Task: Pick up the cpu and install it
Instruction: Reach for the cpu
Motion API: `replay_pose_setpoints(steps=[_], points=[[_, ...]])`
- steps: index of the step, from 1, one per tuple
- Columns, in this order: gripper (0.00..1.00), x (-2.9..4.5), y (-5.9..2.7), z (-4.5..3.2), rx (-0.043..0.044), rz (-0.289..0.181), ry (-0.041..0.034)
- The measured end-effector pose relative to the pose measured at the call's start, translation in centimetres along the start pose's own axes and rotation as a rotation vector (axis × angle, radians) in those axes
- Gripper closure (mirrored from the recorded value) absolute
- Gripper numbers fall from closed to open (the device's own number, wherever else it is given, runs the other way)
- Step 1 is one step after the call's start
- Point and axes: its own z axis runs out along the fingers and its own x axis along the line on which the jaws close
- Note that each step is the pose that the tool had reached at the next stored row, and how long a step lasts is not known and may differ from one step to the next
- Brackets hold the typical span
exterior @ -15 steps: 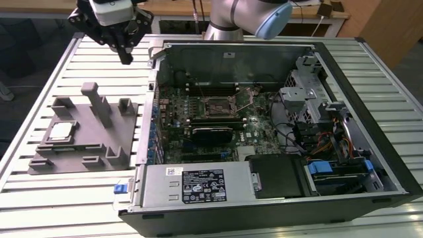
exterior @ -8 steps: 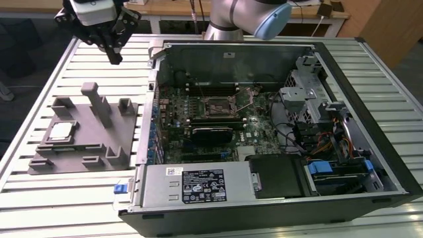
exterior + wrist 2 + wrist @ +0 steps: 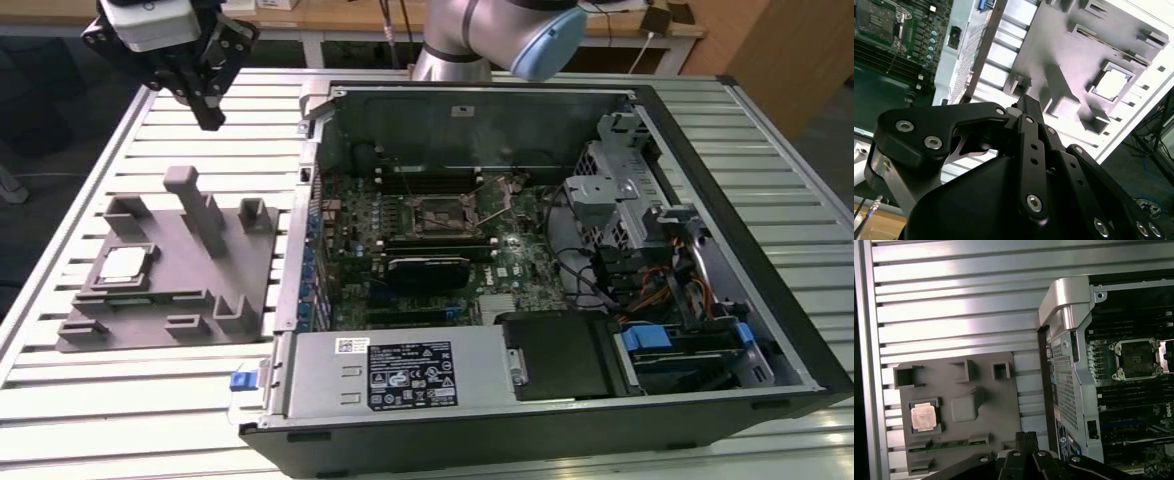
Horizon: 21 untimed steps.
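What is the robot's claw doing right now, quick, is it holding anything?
Gripper: closed, holding nothing, up above the table; the cpu lies in the grey fixture.

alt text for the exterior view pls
The cpu lies in a recess of a grey fixture on a slatted table, at the exterior view's left of an open computer case. The robot's hand hangs empty and shut above the table, well apart from the cpu.
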Motion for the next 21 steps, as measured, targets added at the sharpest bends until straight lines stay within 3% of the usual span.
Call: replay_pose_setpoints(steps=[13, 21], points=[[0.89, 2.35, -0.25, 0.09, 0.0001, 0.007, -0.0003], [0.89, 4.34, -0.49, 0.27, 0.0002, 0.013, -0.0006]])
